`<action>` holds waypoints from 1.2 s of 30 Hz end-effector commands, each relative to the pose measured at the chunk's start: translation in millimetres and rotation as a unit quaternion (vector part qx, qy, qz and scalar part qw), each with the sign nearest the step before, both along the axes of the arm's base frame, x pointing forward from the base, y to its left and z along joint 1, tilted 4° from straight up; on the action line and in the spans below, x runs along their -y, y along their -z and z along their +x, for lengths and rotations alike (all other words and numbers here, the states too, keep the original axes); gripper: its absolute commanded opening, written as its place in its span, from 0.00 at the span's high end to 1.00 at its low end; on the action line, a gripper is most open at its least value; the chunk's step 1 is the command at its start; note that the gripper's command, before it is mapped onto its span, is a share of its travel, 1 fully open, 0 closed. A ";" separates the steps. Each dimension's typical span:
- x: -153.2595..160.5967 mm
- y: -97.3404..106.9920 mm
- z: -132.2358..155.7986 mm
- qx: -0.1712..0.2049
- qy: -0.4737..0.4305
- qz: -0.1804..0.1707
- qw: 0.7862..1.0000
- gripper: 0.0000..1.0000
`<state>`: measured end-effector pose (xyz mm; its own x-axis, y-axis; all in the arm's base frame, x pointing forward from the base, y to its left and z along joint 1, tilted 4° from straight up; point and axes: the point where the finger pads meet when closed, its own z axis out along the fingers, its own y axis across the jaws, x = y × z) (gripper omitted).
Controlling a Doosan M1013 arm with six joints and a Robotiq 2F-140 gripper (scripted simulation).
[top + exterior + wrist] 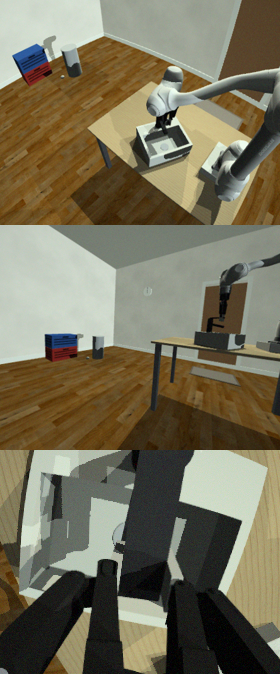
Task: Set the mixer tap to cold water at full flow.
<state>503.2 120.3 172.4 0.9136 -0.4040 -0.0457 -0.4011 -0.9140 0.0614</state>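
clamped on the dark flat lever point(153, 516) of the black mixer tap point(210, 323), the black two-finger pincer point(143, 586) hangs above the white square sink basin point(176, 154) on the tan wooden surface point(116, 126). grasp looks done; the lever looks about level, so most of the lift remains. no blue dot is visible, so the cold turn cannot be judged.

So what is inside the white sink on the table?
Inside the white sink the top view shows a grey floor with a round drain. The end effector, shut on the tap lever, and the arm's shadow cover the back corner, so that part cannot be seen.
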 end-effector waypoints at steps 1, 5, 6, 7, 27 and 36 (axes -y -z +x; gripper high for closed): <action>10.7 -0.4 -4.3 -0.001 -0.059 0.008 0.998 1.00; 19.5 -0.8 -6.5 -0.002 -0.105 0.011 0.994 1.00; 21.5 -0.9 -6.9 -0.003 -0.115 0.011 0.993 1.00; 23.4 -1.0 -7.2 -0.003 -0.126 0.012 0.992 1.00; 39.4 -1.6 -8.5 -0.006 -0.207 0.017 0.978 1.00; 39.6 -1.6 -8.5 -0.006 -0.208 0.017 0.978 1.00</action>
<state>494.4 80.4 173.9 0.9977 0.0014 -0.0680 0.0038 -0.9994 0.0354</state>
